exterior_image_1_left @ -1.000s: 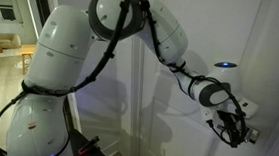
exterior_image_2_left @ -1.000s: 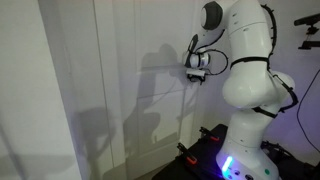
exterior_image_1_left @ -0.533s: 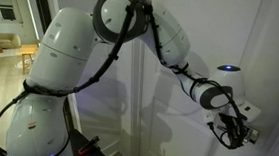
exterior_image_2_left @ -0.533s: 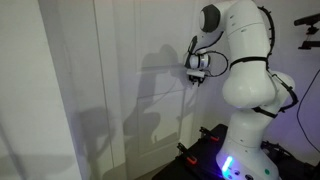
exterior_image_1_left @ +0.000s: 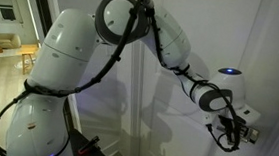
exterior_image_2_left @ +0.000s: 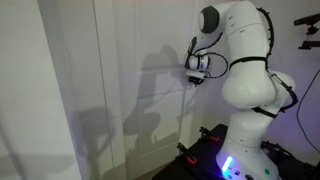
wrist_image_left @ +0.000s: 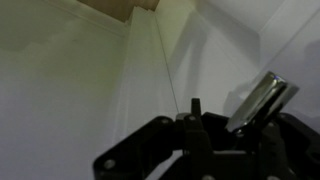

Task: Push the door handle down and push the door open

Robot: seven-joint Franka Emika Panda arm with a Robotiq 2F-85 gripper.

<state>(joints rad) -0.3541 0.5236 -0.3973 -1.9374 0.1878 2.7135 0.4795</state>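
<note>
The door [exterior_image_1_left: 170,131] is a tall white panelled surface that fills most of both exterior views [exterior_image_2_left: 100,80] and the wrist view [wrist_image_left: 80,90]. The door handle [wrist_image_left: 262,100] is a silver-grey lever; in the wrist view it slants up to the right, just beside my fingers. In an exterior view the handle [exterior_image_1_left: 253,121] shows only as a small pale shape behind the gripper. My gripper [exterior_image_1_left: 237,134] is pressed close to the door at handle height, also seen as the gripper [exterior_image_2_left: 195,75]. Its dark fingers [wrist_image_left: 193,108] stand shut together with nothing between them.
A dark-framed doorway [exterior_image_1_left: 32,19] at the left opens onto a lit room. My white arm body [exterior_image_1_left: 55,71] stands close in front of the door, and its base [exterior_image_2_left: 245,120] rises from a pedestal with a blue light [exterior_image_2_left: 225,160]. The arm's shadow falls on the door.
The jaws have closed from open to shut. The gripper has sunk slightly lower and nearer the handle; the rest of the arm has barely moved.
</note>
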